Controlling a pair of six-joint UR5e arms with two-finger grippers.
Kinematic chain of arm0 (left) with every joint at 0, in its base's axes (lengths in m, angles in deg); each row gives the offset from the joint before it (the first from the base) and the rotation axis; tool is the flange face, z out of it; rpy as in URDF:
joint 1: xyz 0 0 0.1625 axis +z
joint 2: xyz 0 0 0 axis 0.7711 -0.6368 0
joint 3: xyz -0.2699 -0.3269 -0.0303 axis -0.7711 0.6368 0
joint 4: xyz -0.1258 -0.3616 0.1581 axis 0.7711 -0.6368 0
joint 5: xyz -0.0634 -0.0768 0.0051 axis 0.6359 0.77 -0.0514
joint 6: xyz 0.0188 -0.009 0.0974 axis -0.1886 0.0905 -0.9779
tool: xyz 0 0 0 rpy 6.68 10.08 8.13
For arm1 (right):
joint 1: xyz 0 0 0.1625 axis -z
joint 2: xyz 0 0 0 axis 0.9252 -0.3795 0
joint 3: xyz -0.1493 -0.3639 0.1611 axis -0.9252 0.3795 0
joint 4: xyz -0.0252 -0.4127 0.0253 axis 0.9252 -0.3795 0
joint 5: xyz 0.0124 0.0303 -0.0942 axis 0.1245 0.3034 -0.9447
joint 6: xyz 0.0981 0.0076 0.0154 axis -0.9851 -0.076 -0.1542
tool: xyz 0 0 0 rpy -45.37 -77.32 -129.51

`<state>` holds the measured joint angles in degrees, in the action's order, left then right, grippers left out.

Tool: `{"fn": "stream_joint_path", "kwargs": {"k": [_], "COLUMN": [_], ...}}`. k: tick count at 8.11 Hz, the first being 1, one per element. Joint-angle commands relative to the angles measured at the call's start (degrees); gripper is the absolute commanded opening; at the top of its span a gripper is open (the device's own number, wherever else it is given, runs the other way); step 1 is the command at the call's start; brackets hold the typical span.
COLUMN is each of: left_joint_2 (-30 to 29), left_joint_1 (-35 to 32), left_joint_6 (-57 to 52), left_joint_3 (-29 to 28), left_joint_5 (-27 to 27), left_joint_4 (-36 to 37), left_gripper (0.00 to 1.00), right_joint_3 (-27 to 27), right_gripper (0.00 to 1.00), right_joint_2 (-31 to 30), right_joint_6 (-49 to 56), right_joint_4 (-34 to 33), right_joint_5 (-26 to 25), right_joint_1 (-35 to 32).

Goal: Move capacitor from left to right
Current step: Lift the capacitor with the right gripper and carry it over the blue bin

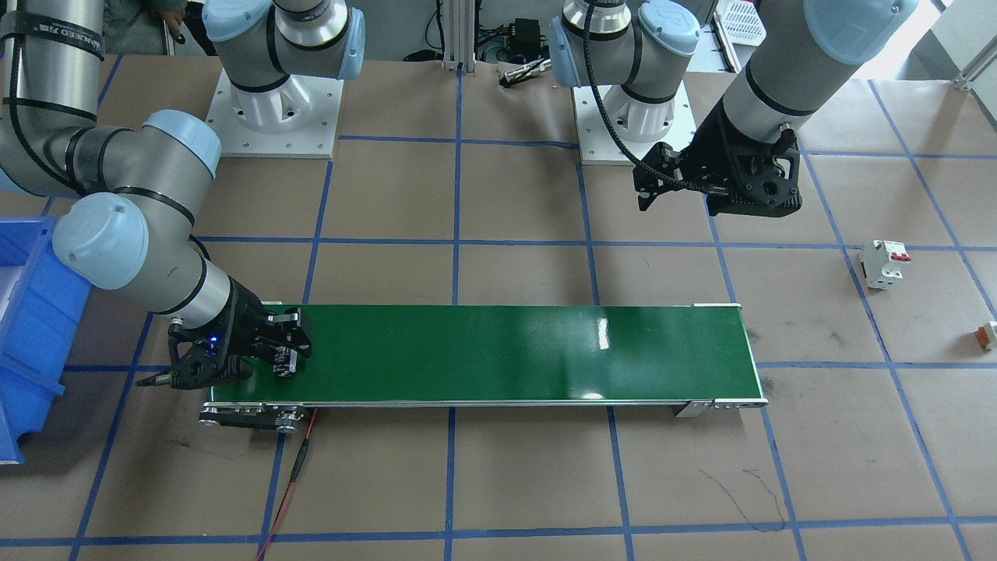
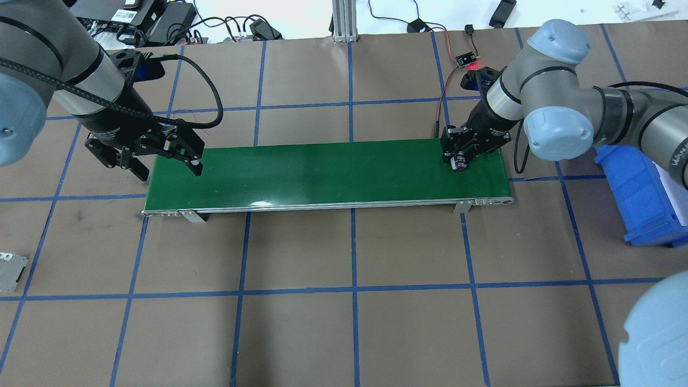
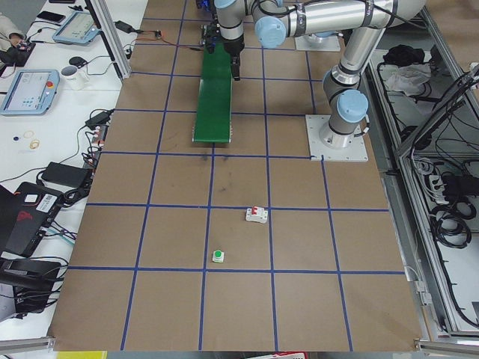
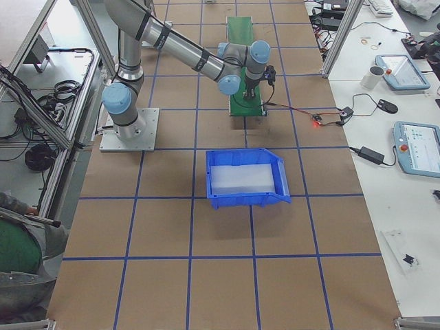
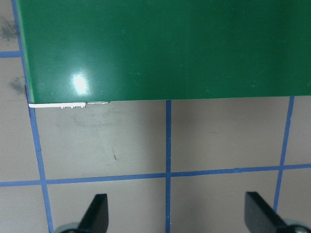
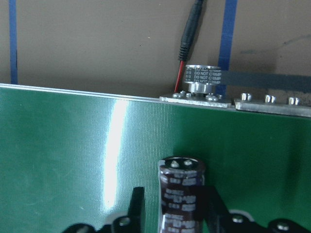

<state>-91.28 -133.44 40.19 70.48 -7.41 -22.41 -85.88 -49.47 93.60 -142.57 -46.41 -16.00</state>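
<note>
Where the green belt [image 2: 322,172] reaches its right end, the capacitor [image 6: 181,194] sits low over the belt between the fingers [image 6: 138,206] of the right gripper [image 2: 459,161]. Its dark sleeve carries pale print and its metal end points toward the wrist camera. The claw is still more than half open around it. One finger lies against the sleeve and a sliver of green shows at the other, so I cannot tell whether it is truly pinched.

Just past that edge of the belt stand a small toothed pulley [image 6: 202,80] and a black plug with a red wire [image 6: 189,34].

Near the belt's left end the left gripper [image 5: 177,218] hangs with its claw spread wide and nothing in it, brown paper showing below its tips.

Off the belt's right end rests a blue bin [image 2: 639,193] with a pale floor. Well beyond the belt's left end lie a white box with red switches [image 1: 884,263] and a small orange-and-white part [image 1: 988,333].

The belt lies on a table [image 2: 344,333] covered in scuffed brown paper, marked into squares by blue tape [image 2: 353,252]. Past the far side of the belt from the robot run white benches with handheld screens [image 4: 416,146], a mug [image 4: 373,77] and loose cables.
</note>
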Motion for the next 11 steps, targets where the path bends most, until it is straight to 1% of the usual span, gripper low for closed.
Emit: {"fn": "stream_joint_path", "kwargs": {"k": [1,2,4,5,6,7,8,9,11], "left_joint_2": [0.0,0.0,0.0,-0.1,-0.1,-0.1,0.0,-0.1,-0.1], "left_joint_1": [0.1,0.1,0.1,0.1,0.1,0.1,0.2,0.2,0.1], "left_joint_6": [0.0,0.0,0.0,0.0,0.0,0.1,0.1,0.1,0.1], "left_joint_3": [0.0,0.0,0.0,0.0,0.0,0.0,0.0,0.0,0.0], "left_joint_5": [0.0,0.0,0.0,0.0,0.1,0.1,0.1,0.1,0.1], "left_joint_4": [0.0,0.0,0.0,0.0,0.0,0.0,0.0,0.0,0.0], "left_gripper": [1.0,1.0,1.0,1.0,1.0,1.0,1.0,1.0,1.0], "right_joint_3": [0.0,0.0,1.5,3.8,7.5,9.9,10.3,10.3,10.4], "right_gripper": [0.06,0.0,0.0,0.0,0.0,0.0,0.0,0.0,0.0], "right_joint_2": [0.1,0.4,-0.8,-3.0,-5.8,-7.1,-8.6,-10.1,-10.3], "right_joint_6": [0.3,0.6,0.7,0.8,0.9,2.1,3.9,6.9,19.6], "right_joint_4": [0.1,0.2,1.2,4.2,10.6,12.8,13.0,13.5,13.6], "right_joint_5": [-1.3,-1.9,-4.7,-9.1,-11.7,-16.7,-20.6,-21.8,-22.1], "right_joint_1": [0.2,0.3,2.8,4.5,4.7,5.0,6.5,10.0,20.5]}}
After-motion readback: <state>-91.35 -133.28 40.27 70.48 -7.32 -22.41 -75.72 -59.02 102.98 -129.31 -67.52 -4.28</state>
